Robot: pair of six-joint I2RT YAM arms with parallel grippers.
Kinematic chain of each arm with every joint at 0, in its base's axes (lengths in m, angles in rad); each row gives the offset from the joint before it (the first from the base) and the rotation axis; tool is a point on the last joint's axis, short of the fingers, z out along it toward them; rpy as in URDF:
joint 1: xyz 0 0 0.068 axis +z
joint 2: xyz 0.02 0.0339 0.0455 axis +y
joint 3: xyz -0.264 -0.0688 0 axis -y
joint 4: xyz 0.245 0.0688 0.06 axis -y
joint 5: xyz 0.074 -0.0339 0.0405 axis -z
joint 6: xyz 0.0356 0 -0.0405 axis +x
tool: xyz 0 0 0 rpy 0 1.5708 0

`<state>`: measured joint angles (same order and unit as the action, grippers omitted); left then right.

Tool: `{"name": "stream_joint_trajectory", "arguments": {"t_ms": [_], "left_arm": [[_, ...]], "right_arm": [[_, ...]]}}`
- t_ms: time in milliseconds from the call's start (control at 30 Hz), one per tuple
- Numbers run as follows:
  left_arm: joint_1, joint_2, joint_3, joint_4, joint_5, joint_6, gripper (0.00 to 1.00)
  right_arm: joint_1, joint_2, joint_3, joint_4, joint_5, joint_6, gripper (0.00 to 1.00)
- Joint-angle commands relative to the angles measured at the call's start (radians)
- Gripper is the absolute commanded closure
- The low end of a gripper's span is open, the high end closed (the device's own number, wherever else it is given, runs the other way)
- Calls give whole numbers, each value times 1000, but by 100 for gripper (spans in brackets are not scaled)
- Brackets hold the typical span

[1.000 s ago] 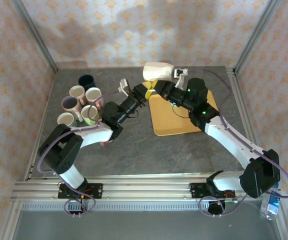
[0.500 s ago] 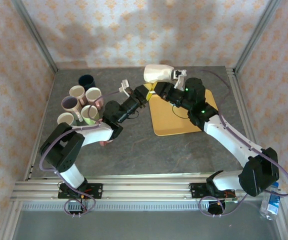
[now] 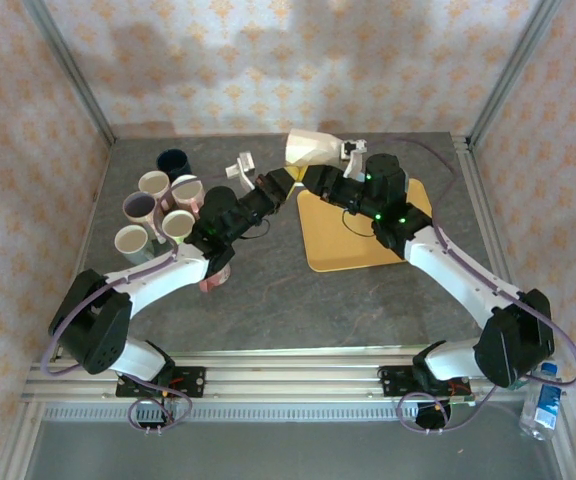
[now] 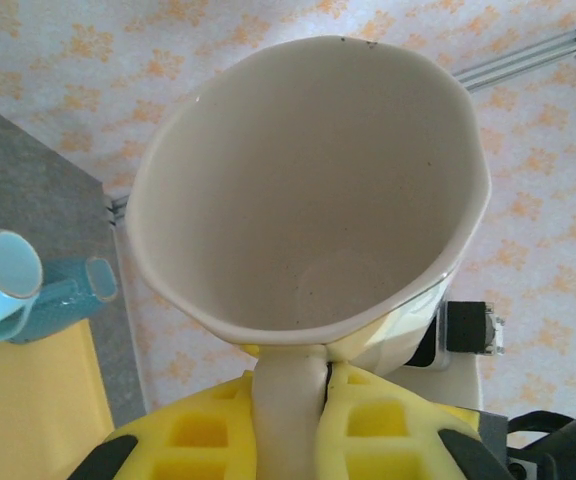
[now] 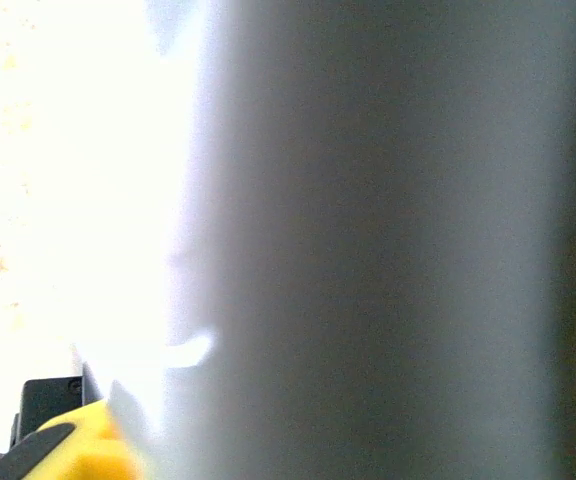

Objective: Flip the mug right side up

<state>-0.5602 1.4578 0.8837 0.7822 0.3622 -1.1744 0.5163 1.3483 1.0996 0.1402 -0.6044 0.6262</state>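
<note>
A cream mug (image 3: 314, 148) hangs in the air over the far edge of the yellow tray (image 3: 368, 245), lying sideways with its mouth toward the left. In the left wrist view the mug (image 4: 308, 190) opens toward the camera, and my left gripper (image 4: 313, 385) is shut on its handle (image 4: 288, 400), yellow pads on both sides. My right gripper (image 3: 323, 175) sits right beside the mug's body. In the right wrist view the blurred mug wall (image 5: 388, 240) is up against the lens, with one yellow finger (image 5: 93, 445) at the lower left; its jaws are hidden.
Several mugs (image 3: 163, 210) stand clustered at the left of the table, a dark blue one (image 3: 173, 160) at the back. A light-blue mug-like thing (image 4: 28, 290) lies by the tray's far edge. Patterned walls and metal posts enclose the table.
The left arm's elbow has swung out to the left and the mug has tilted. The right arm has shifted a little left with it.
</note>
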Motion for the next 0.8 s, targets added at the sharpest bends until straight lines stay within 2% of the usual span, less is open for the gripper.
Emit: {"name": "stream_joint_trajectory", "arguments": {"t_ms": [0,200,400,567,767], "left_arm": [[-1,-39,46,-27,12,104,100],[8,-66,18,9,-9,133,100],[25,-60,11,58,-25,105,100],[27,-73,17,25,-46,133,100],[31,-124,30,-90,-82,215,100]], "right_arm": [[39,-12,51,47,-72,-41,60],[38,-23,45,26,-52,-51,53],[37,-41,25,-2,-31,-60,47],[27,-67,-1,-22,-14,-68,46],[-3,-113,-23,-72,6,-73,44]]}}
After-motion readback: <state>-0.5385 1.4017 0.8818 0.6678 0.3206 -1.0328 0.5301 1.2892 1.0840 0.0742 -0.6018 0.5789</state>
